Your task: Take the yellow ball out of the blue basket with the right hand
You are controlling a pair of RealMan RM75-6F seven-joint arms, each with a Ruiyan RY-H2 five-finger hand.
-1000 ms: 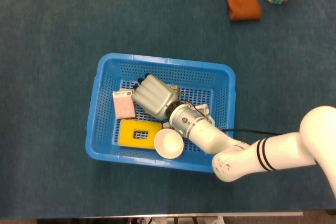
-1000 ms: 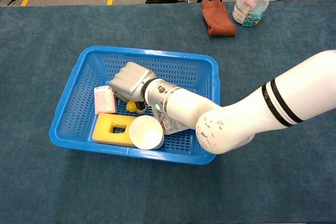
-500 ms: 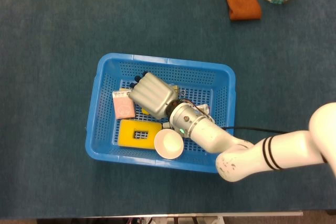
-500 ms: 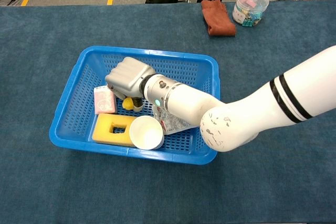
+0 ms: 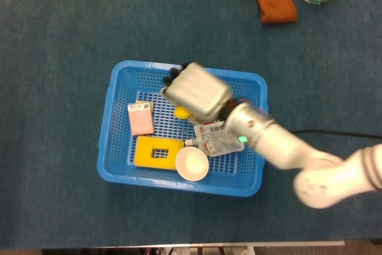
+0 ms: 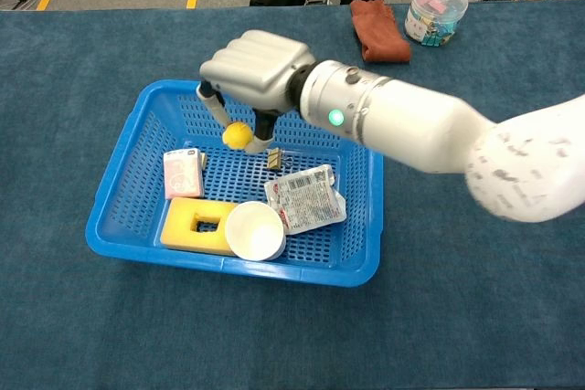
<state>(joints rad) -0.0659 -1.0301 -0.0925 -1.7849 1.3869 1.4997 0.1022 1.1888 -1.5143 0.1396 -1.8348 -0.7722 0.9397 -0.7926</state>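
Note:
My right hand (image 6: pixel 256 70) hangs above the blue basket (image 6: pixel 123 189) and holds the small yellow ball (image 6: pixel 238 135) between its fingertips. In the head view the right hand (image 5: pixel 197 89) covers most of the yellow ball (image 5: pixel 181 111), which peeks out below it, over the blue basket (image 5: pixel 113 120). The ball is lifted off the basket floor, roughly at rim height. My left hand is in neither view.
In the basket lie a pink box (image 6: pixel 182 173), a yellow sponge (image 6: pixel 196 226), a white cup (image 6: pixel 255 230), a printed sachet (image 6: pixel 305 197) and a small clip (image 6: pixel 273 158). An orange cloth (image 6: pixel 378 30) and a clear tub (image 6: pixel 435 12) stand at the far right.
My right hand has risen from the basket floor with the yellow ball pinched in it. The sachet and clip beneath it are now uncovered.

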